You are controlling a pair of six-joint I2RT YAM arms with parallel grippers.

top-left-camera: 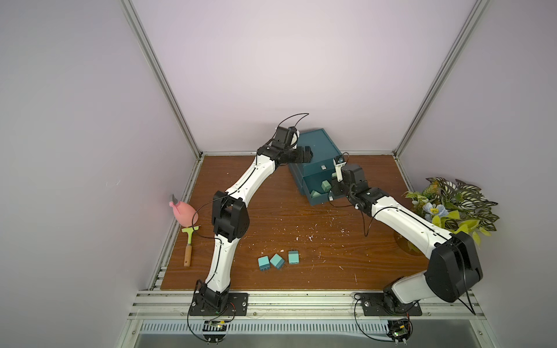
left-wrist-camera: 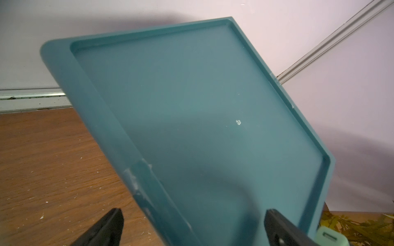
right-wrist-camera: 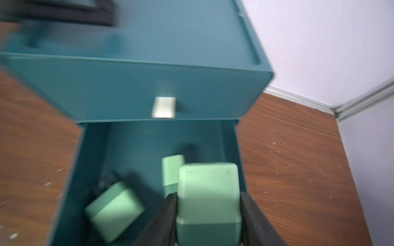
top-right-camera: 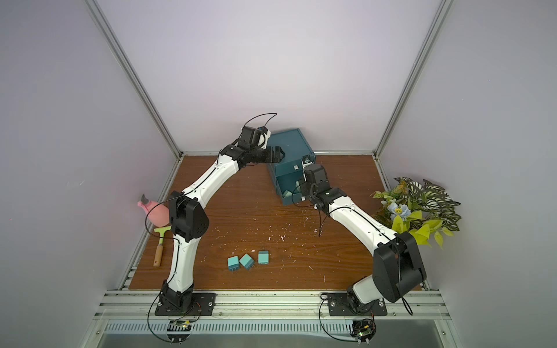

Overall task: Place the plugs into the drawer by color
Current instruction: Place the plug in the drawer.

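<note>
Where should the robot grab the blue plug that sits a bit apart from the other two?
Best across its two flat side faces, coming straight down from above. That blue plug lies flat on the table with bare wood on both sides, so there is probably room to close on it. The other two plugs sit close together. Avoid the thin prongs.
</note>
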